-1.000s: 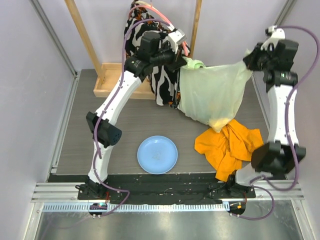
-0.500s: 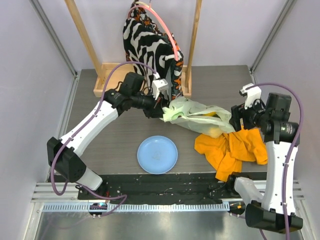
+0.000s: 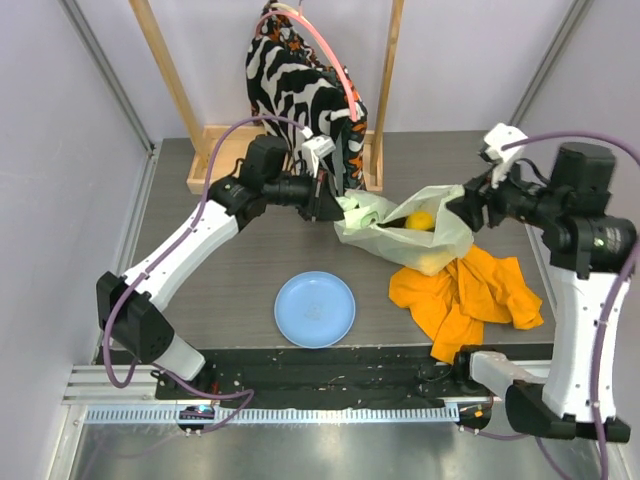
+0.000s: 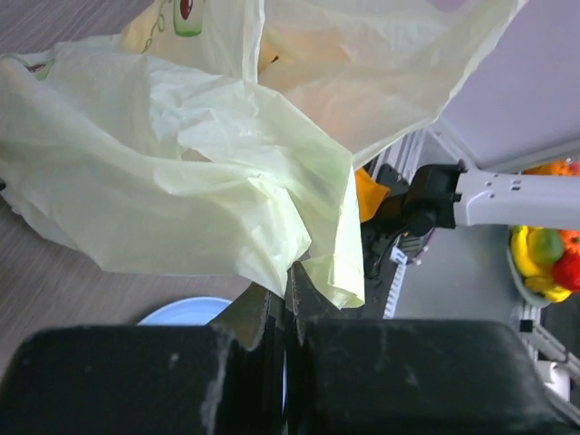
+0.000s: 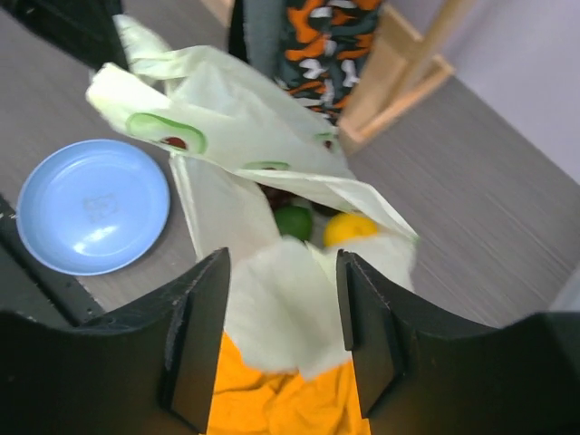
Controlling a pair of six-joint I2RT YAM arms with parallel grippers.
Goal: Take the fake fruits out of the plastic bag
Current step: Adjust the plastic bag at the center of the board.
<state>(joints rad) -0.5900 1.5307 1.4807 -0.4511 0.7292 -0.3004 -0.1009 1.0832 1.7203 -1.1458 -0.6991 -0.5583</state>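
Note:
The pale yellow-green plastic bag (image 3: 400, 238) lies slumped on the table, partly over the orange cloth. My left gripper (image 3: 335, 206) is shut on the bag's left edge (image 4: 299, 258). My right gripper (image 3: 466, 210) hovers at the bag's right side, open, and a loose fold of the bag (image 5: 290, 299) sits between its pads without being pinched. Fake fruits show through the bag's mouth: a yellow lemon (image 3: 420, 220) (image 5: 349, 228), a green one (image 5: 293, 220) and something dark behind them. Any others are hidden in the bag.
A light blue plate (image 3: 314, 309) sits near the front middle. The orange cloth (image 3: 470, 295) is crumpled at the front right. A zebra-patterned garment (image 3: 300, 90) hangs on a wooden frame (image 3: 215, 165) at the back.
A second ago both grippers held the bag up high. The left arm has come down, the bag has dropped onto the table, and the right gripper has let go.

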